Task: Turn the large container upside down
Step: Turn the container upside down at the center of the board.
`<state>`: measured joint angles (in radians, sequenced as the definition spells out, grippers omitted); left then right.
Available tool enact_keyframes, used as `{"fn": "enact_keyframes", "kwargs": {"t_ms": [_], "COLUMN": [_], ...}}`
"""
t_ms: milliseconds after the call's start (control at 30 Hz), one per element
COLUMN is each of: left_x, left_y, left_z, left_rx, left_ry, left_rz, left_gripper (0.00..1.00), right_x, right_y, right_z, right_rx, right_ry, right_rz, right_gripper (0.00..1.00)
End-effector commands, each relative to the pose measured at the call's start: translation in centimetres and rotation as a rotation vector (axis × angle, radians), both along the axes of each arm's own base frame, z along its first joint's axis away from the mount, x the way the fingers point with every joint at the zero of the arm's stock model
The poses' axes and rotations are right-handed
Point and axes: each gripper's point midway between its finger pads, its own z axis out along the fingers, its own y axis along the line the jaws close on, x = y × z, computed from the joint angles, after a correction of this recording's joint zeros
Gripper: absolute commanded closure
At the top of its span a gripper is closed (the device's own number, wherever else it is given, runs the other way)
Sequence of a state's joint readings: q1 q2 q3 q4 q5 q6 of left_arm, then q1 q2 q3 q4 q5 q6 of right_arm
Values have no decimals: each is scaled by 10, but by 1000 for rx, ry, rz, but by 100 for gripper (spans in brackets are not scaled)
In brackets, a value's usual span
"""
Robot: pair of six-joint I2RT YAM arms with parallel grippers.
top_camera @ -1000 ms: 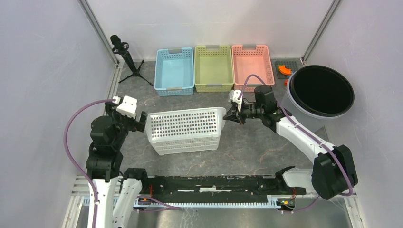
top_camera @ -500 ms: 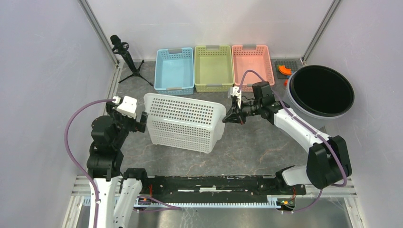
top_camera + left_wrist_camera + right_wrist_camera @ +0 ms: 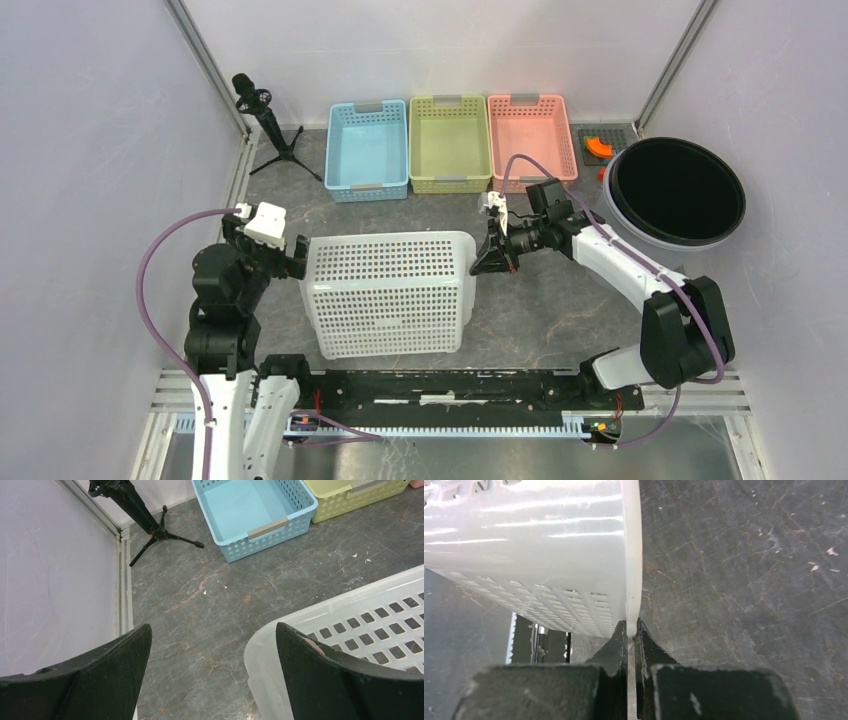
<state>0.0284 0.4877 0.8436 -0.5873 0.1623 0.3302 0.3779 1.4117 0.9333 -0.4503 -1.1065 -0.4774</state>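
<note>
While our right hand (image 3: 482, 262) clamps the right-end rim of the basket (image 3: 390, 290), our left hand (image 3: 297, 257) stands open and empty just beside its left end.

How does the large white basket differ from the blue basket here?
The large white basket is far bigger than the blue basket. The white one shows a perforated outer face, opening hidden; the blue one sits open side up. The right gripper pinches the white one's rim; nothing touches the blue. Both are perforated plastic.
</note>
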Motion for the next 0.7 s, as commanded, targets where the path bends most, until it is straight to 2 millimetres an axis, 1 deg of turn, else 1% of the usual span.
{"fn": "enact_keyframes", "kwargs": {"t_ms": [0, 133, 233, 467, 667], "left_x": [1, 1, 0, -1, -1], "left_y": [-2, -3, -3, -4, -5], "left_z": [11, 10, 9, 7, 4], "left_rx": [-42, -45, -48, -53, -55], "left_ry": [-49, -47, -44, -44, -38], "left_rz": [0, -5, -6, -10, -16], "left_gripper": [0, 0, 0, 0, 0], "right_x": [-4, 7, 12, 14, 15], "right_y": [-2, -3, -4, -4, -5], "right_z": [-13, -23, -29, -36, -47], "right_rx": [-41, -75, -95, -115, -145], "right_ry": [70, 78, 87, 116, 166], "right_rz": [3, -69, -103, -116, -121], "right_gripper": [100, 100, 100, 100, 100]}}
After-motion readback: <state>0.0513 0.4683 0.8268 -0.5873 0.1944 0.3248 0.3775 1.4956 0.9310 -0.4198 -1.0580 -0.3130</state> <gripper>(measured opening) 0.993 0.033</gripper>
